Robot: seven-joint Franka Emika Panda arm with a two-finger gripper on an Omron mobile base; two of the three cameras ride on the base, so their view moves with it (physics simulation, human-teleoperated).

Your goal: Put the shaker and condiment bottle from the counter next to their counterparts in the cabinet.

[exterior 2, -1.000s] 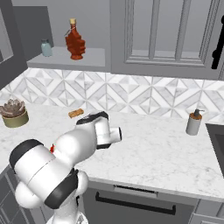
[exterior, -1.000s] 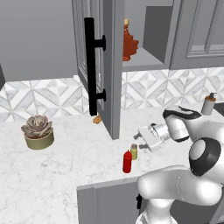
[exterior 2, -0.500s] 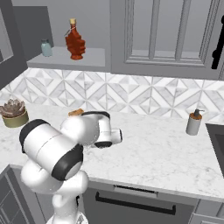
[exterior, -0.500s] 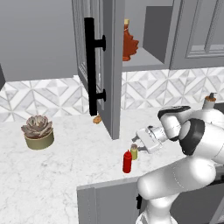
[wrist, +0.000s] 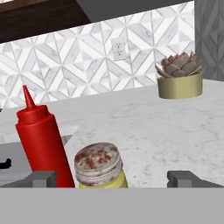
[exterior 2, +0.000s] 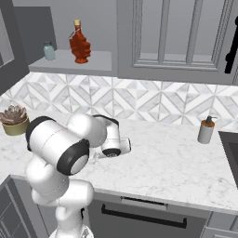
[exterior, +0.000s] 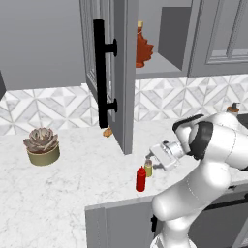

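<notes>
The shaker (wrist: 99,166), a yellow jar with a speckled tan-grey cap, stands on the counter (exterior: 68,193) between my gripper's (wrist: 113,178) wide-open fingertips (wrist: 41,179). Nothing is gripped. In the left base view the gripper (exterior: 153,158) sits just right of the shaker (exterior: 148,167). The red condiment bottle (wrist: 41,140) stands upright close beside it, nearer the counter's front edge (exterior: 141,179). The cabinet's door (exterior: 109,72) is swung open. On its shelf stand a dark orange-red leaf-shaped bottle (exterior 2: 80,44) and a small pale jar (exterior 2: 49,50).
A potted succulent (exterior: 42,145) sits at the left of the counter. A small tan object (exterior: 108,131) lies by the open door's foot. A grey pump dispenser (exterior 2: 206,130) stands at the back right near the sink edge. The open door (exterior: 127,97) juts out over the counter.
The arm's elbow has swung up and over, and the hand has edged left toward the shaker. The jaws stay open. Neither the shaker nor the red bottle has moved.
</notes>
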